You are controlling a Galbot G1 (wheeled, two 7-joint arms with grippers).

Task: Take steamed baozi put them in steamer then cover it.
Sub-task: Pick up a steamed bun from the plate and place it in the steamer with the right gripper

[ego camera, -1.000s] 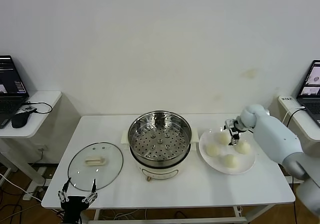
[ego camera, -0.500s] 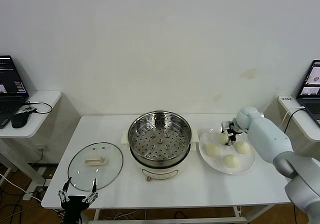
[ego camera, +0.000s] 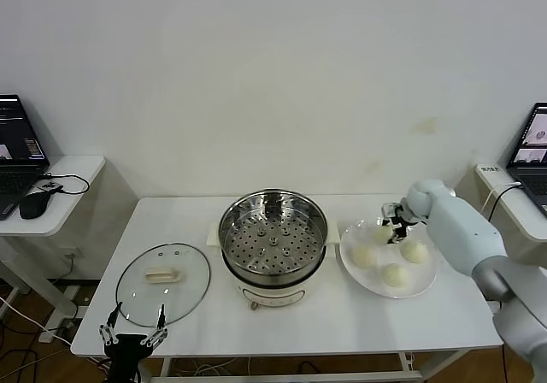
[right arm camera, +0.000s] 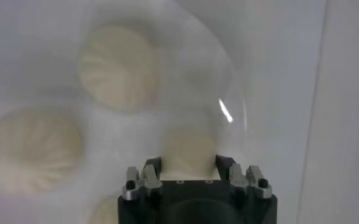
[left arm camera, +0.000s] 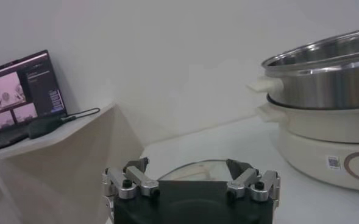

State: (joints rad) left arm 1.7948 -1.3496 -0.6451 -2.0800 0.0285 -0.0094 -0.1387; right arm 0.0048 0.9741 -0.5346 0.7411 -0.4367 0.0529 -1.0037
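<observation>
While the table (ego camera: 367, 319) carries everything in one row, the steamer (ego camera: 273, 233) is seen at its middle, uncovered, its perforated tray bare. The cover (ego camera: 162, 273) lies flat toward the left front corner; the plate (ego camera: 420, 282) sits toward the right edge, just beside the steamer. Three steamed baozi (ego camera: 394, 274) rest on the plate; a fourth bun (right arm camera: 188, 153) is clamped between the jaws of the right gripper (ego camera: 391, 230) at the plate's far side. From that gripper the steamer lies toward the table's middle, on the robot's left, so the right arm is judged nearer for the carry. The left gripper (left arm camera: 190, 182) hangs spread wide and empty off the front edge, near the cover.
</observation>
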